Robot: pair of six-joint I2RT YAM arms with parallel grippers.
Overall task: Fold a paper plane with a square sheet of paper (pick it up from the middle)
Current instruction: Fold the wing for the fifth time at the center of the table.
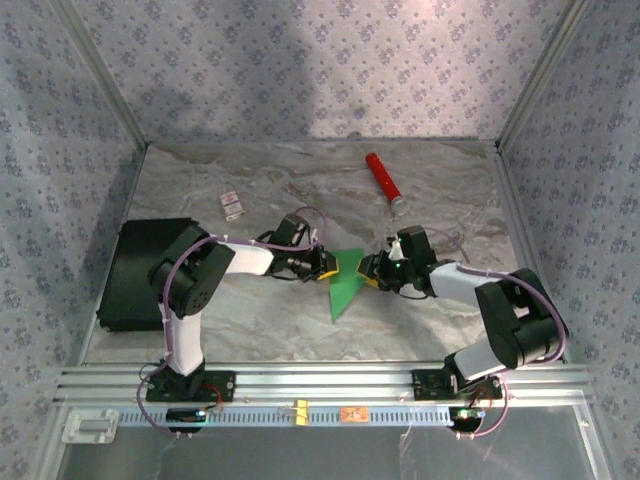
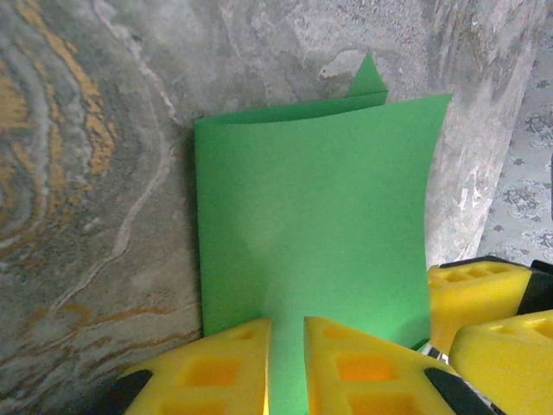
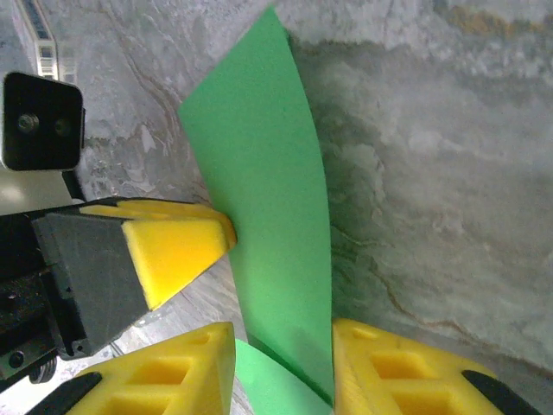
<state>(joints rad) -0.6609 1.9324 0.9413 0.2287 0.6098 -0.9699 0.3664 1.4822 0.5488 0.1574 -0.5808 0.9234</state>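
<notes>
Left gripper [image 2: 285, 367] and right gripper [image 3: 283, 367] each reaching folded green paper sheet [image 1: 345, 283] from opposite sides, fingertips nearly meeting.

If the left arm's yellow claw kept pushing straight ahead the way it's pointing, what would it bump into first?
Most likely the right gripper. The left gripper, at the folded bright green paper sheet, points across it toward that opposing claw, whose yellow fingers sit close beside. Depth is hard to judge.

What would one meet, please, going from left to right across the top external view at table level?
Black flat box → left gripper → green paper → right gripper.
</notes>
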